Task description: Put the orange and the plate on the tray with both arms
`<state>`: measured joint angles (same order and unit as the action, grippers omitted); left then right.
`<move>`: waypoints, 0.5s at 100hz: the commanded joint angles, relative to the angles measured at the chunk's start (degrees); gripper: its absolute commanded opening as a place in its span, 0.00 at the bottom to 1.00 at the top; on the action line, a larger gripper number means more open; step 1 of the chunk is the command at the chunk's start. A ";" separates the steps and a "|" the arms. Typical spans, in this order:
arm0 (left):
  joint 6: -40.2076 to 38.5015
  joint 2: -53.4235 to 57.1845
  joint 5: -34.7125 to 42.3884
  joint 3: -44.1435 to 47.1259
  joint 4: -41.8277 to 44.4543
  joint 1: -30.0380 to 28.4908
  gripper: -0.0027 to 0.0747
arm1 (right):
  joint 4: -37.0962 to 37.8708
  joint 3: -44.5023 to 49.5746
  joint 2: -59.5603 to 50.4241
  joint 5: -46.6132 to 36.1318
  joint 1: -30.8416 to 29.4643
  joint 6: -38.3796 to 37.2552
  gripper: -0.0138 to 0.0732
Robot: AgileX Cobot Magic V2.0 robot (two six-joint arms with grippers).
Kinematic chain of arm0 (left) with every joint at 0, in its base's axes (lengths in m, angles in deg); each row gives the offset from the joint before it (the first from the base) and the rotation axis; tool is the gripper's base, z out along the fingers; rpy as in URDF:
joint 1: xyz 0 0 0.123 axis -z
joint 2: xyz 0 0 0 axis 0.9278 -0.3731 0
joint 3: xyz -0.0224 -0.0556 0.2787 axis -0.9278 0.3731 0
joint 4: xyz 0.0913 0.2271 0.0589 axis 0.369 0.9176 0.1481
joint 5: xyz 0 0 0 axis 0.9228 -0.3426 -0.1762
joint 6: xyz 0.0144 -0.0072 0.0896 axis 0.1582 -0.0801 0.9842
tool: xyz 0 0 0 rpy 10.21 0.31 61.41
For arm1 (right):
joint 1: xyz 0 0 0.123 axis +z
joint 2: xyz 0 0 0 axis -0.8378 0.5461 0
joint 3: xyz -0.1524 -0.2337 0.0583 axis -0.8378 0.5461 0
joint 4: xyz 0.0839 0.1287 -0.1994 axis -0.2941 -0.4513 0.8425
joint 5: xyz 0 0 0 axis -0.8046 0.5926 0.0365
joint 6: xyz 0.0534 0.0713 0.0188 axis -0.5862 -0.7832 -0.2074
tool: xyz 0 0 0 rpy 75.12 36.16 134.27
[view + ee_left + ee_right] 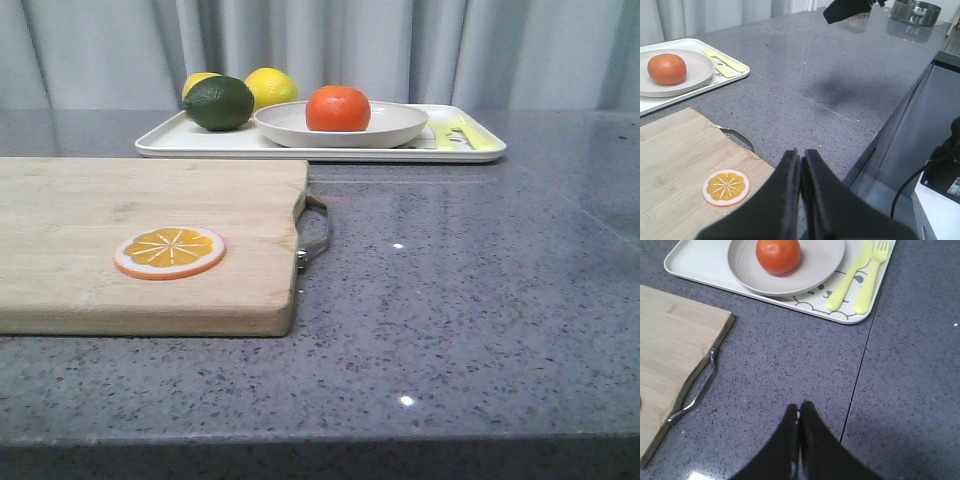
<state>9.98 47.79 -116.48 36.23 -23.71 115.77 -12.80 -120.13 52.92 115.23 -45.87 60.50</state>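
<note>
Front view: no readable writing or brand anywhere. Glossy reddish-orange orange (338,108) sitting in the cream plate (400,128), wide, shallow, raised rim, itself resting on the white rectangular tray (170,146) at the far side of the grey speckled table (460,300). On the tray's left part, a dark green lime (219,103) in front of two yellow lemons (272,87); on its right end, yellow-green cutlery (460,131). Nearer, at left, a wooden cutting board (120,200) with a metal handle (315,232), carrying a flat orange slice (169,251) with white rim. No arm in this view.

Left wrist view: left gripper (802,165) pressed together, black fingers meeting, holding nothing, above the board's edge near the orange slice. Orange in the plate on the tray, well apart from the gripper. Another dark gripper-like shape at the far table edge, a steel bowl (915,11) beyond it.

Right wrist view: right gripper (799,415) also closed tight and bare, over bare tabletop. Orange off-centre in the plate; part of a bear line drawing (812,296) showing on the tray beside the plate's rim, next to a yellow-green knife and fork. No legible text.
</note>
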 commanded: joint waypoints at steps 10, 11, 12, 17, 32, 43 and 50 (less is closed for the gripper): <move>-0.43 0.41 5.01 0.76 -0.67 0.00 0.01 | -0.42 7.34 -10.89 -7.79 0.00 0.51 0.08; -0.43 0.41 5.01 0.71 -0.67 0.00 0.01 | -0.42 7.62 -11.28 -7.79 0.00 0.51 0.08; -0.43 0.41 5.17 0.93 -0.67 0.00 0.01 | -0.42 7.88 -11.67 -7.79 0.00 0.51 0.08; -0.43 0.41 5.55 1.50 -0.67 0.00 0.01 | -0.35 9.69 -14.23 -7.79 0.00 0.51 0.08; -0.43 0.41 7.70 3.37 -0.67 0.00 0.01 | -0.36 14.84 -22.01 -7.79 0.00 0.51 0.08; -0.43 0.41 9.38 4.55 -0.67 0.00 0.01 | -0.36 18.43 -27.56 -7.79 0.00 0.51 0.08; -0.43 0.41 9.95 4.97 -0.67 0.00 0.01 | -0.36 20.60 -31.01 -7.84 0.00 0.51 0.08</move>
<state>9.98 48.53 -112.29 42.22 -23.71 115.77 -12.80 -100.29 25.37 111.86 -45.87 60.50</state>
